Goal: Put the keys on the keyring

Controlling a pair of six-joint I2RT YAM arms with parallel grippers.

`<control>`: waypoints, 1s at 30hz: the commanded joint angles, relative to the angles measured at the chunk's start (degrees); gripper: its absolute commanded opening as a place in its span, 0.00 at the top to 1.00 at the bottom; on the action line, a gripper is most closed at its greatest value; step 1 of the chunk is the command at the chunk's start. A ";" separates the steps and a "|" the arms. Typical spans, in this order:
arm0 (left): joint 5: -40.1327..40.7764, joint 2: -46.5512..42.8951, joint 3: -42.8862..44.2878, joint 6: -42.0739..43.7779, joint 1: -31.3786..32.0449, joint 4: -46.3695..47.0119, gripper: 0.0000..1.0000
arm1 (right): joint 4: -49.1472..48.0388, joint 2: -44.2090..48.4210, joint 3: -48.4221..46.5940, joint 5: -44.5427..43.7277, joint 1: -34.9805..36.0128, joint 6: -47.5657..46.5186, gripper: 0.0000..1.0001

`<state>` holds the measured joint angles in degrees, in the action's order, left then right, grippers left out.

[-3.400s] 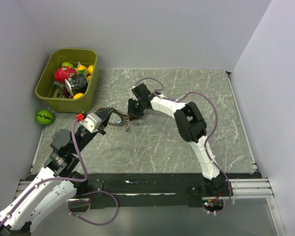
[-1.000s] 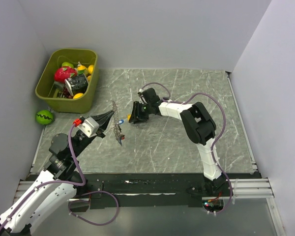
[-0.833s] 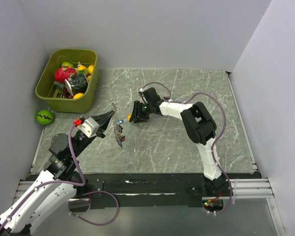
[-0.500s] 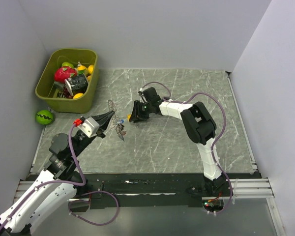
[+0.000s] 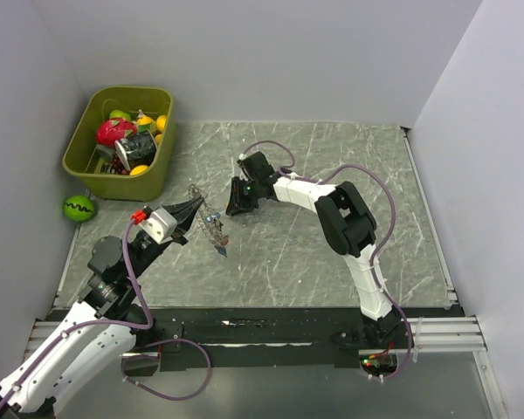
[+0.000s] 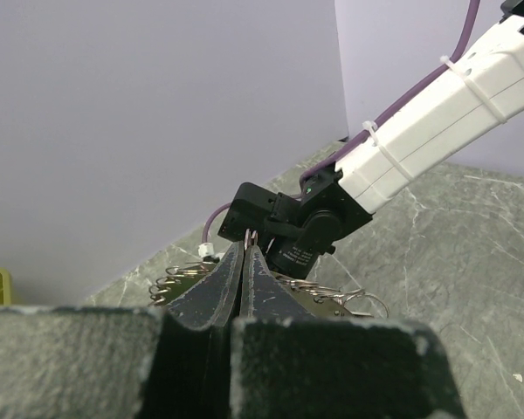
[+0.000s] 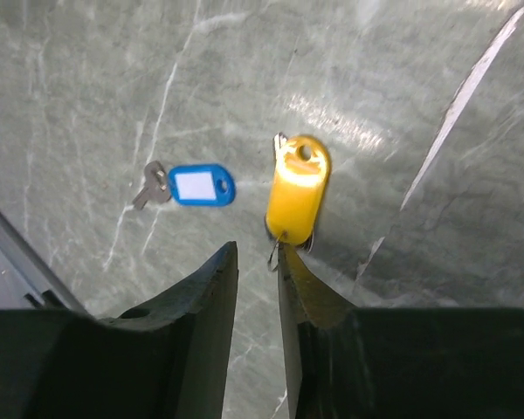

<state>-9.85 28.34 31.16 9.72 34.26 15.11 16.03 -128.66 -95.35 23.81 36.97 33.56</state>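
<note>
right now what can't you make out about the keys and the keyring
- Top external: the keyring at the left gripper is too small to show whether any key hangs on it.
- Left wrist: the gripper's own fingers hide most of the keyring.
- Right wrist: the yellow tag covers nearly all of its key.
- Top external: the tagged keys cannot be picked out under the right gripper.

- left arm (image 5: 65, 349) and right arm (image 5: 367, 275): white link shells, black joints
- purple cable (image 6: 400, 105) along each, white zip ties (image 6: 465, 85)
- red connector (image 5: 141, 209) by left wrist
- green led (image 5: 234, 182) on right wrist
- right gripper (image 7: 255, 247): dark tapered fingers (image 7: 201, 305)
</note>
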 commanded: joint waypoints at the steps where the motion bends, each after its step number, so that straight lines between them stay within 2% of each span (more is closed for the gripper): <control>1: -0.52 -0.56 0.13 -0.75 -0.25 3.87 0.99 | 4.62 -2.29 -3.87 -3.33 0.82 -2.27 0.69; 3: -0.61 -0.65 0.13 -0.75 -0.33 3.61 0.99 | 5.85 -2.56 -4.49 -4.12 1.08 -2.80 0.73; 6: -0.26 -0.91 -0.04 -0.93 -0.25 3.61 0.99 | 8.13 -2.82 -5.54 -5.26 1.00 -4.11 0.87; 7: -0.43 -1.00 0.04 -1.01 -0.25 3.69 0.99 | 8.31 -2.65 -5.72 -5.44 1.08 -4.47 0.97; 8: -0.52 -1.09 -0.04 -0.93 -0.33 3.61 0.99 | 8.31 -2.47 -5.20 -5.62 1.00 -4.73 1.00; 13: -0.70 -0.65 0.13 -1.01 -0.33 3.34 0.99 | 6.56 2.35 -2.21 -7.38 0.47 -6.40 1.00; 20: -1.84 1.36 0.48 -0.75 -0.33 2.55 0.99 | 3.58 13.59 4.81 -6.51 -1.90 -10.00 1.00; 23: -2.55 2.86 0.48 -0.66 -0.33 2.64 0.99 | 2.69 19.12 7.97 -6.32 -2.43 -14.74 1.00; 30: -4.74 7.51 -0.66 -0.22 -0.33 5.62 0.99 | 4.18 30.56 13.34 -13.69 -2.87 -27.56 1.00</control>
<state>-12.19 34.09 30.83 9.58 34.24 15.42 21.04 -104.81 -84.38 15.05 34.11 15.07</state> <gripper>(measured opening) 0.023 0.008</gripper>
